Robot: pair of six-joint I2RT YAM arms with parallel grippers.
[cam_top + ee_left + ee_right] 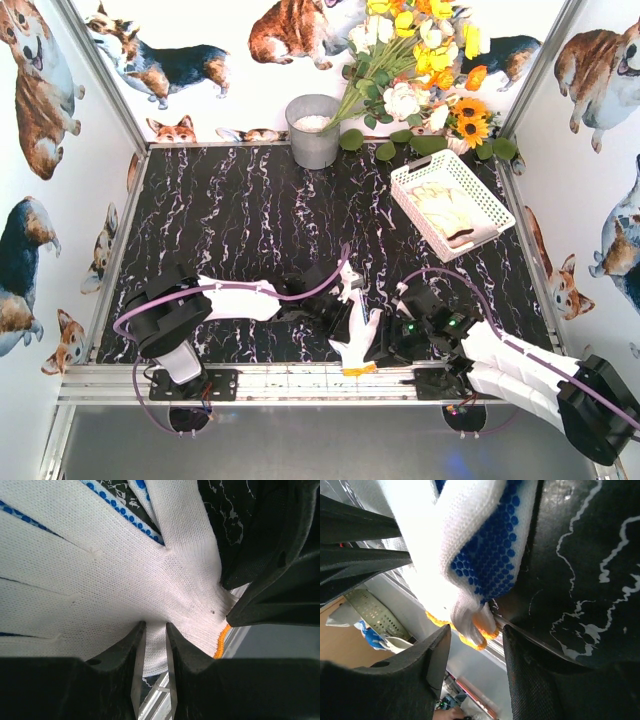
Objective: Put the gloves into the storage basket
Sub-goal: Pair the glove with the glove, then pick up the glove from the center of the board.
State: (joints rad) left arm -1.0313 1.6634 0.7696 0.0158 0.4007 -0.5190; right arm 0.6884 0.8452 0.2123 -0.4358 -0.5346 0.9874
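Black marble-pattern table (250, 230) inside corgi-print walls (40, 90). Grey bucket (313, 130) and flowers (415, 60) sit at the back.

The storage basket (485, 186) is at the far right, angled, with pale gloves (440, 210) already lying in it.

1 dotted glove (357, 335) is out of the basket, at the near edge between the 2 arms. It's white knit with blue dots and an orange cuff. Its long axis runs roughly near-to-far: cuff over the aluminium rail (250, 380), fingers pointing away and partly raised.

- Left gripper (155, 630): fingers nearly together, with white knit in the narrow gap just above the cuff. Reads as a pinch on the dotted glove.
- Right gripper (475, 640): jaws stand well apart, straddling the bunched orange cuff end. I see no clamp on the cloth, so I'd call it open around the cuff, not holding.

Key geometry: the basket lies far and to the right of the glove, well apart from it. The right arm is on the basket side and looks better placed for the carry; the left would have to cross over.

My read is this is a handover or regrasp at the cuff. Next the right needs to close on the cuff before the left lets go.

Risk: the glove is limp, so the loose fingers may drag on the table or catch the basket rim on the way in.
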